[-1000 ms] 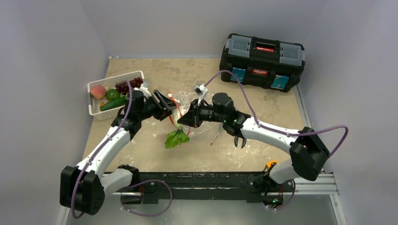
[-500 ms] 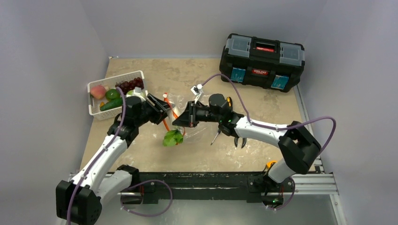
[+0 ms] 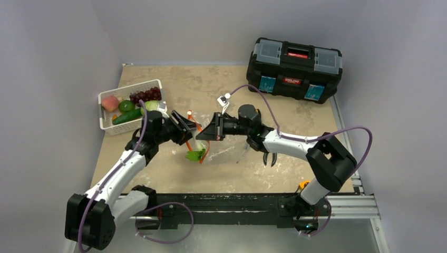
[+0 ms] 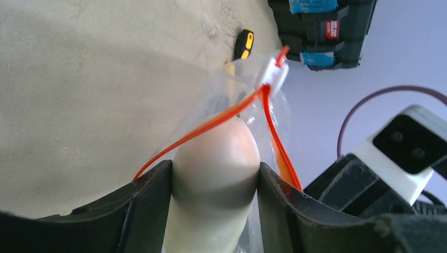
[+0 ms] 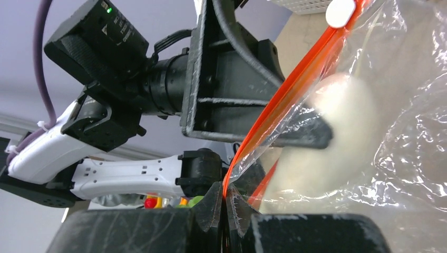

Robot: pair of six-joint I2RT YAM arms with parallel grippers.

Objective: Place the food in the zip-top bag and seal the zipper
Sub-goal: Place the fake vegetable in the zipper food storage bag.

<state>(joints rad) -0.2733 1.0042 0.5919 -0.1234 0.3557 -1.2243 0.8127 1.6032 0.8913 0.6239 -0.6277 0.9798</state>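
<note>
My left gripper is shut on the pale stem of the leafy green cabbage and holds it in the open mouth of the clear zip-top bag. The cabbage's green leaves hang below. The orange-red zipper runs across the stem, ending at a white slider. My right gripper is shut on the zipper and holds one lip of the mouth up; the cabbage shows through the plastic. The grapes, peach, green fruit and cucumber lie in the basket.
A white slotted basket with the other produce stands at the left. A black toolbox stands at the back right. A screwdriver and pliers lie under my right arm. A yellow-black screwdriver handle lies beyond the bag.
My left gripper has moved down with the cabbage, toward the bag mouth. Less of the green leaves shows now. My right gripper has kept its hold on the zipper.
</note>
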